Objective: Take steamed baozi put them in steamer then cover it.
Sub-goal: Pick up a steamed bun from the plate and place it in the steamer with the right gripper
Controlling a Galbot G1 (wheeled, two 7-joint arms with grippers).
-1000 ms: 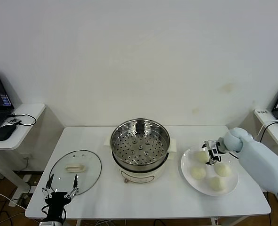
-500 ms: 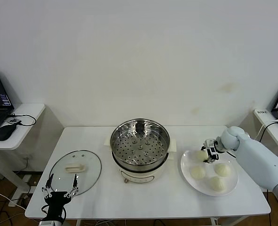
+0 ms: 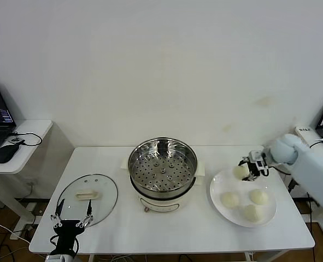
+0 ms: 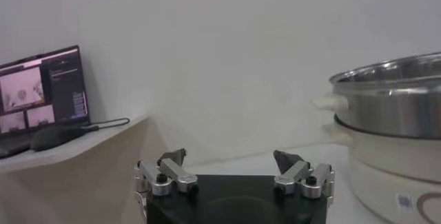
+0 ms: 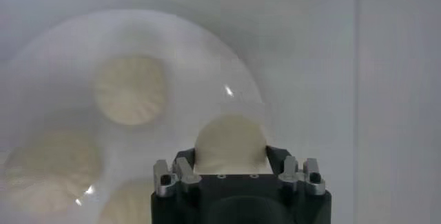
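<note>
My right gripper (image 3: 244,170) is shut on one steamed baozi (image 3: 240,171), a pale cream bun held just above the far edge of the white plate (image 3: 216,202). In the right wrist view that baozi (image 5: 231,143) sits between the two fingers of the right gripper (image 5: 231,158). Three more baozi (image 3: 230,199) (image 3: 258,196) (image 3: 252,212) lie on the plate. The steamer (image 3: 163,164), a shiny steel pot with a perforated tray on a cream base, stands uncovered at the table's middle. My left gripper (image 3: 71,219) is open near the front left corner.
A glass lid (image 3: 88,197) with a cream handle lies flat on the table left of the steamer, just beyond the left gripper. A side table with a laptop and mouse (image 3: 7,153) stands at far left. The steamer's side (image 4: 393,108) shows in the left wrist view.
My right gripper has closed on a baozi, lifted it off the plate, and drawn back toward the right. The left arm has not moved.
</note>
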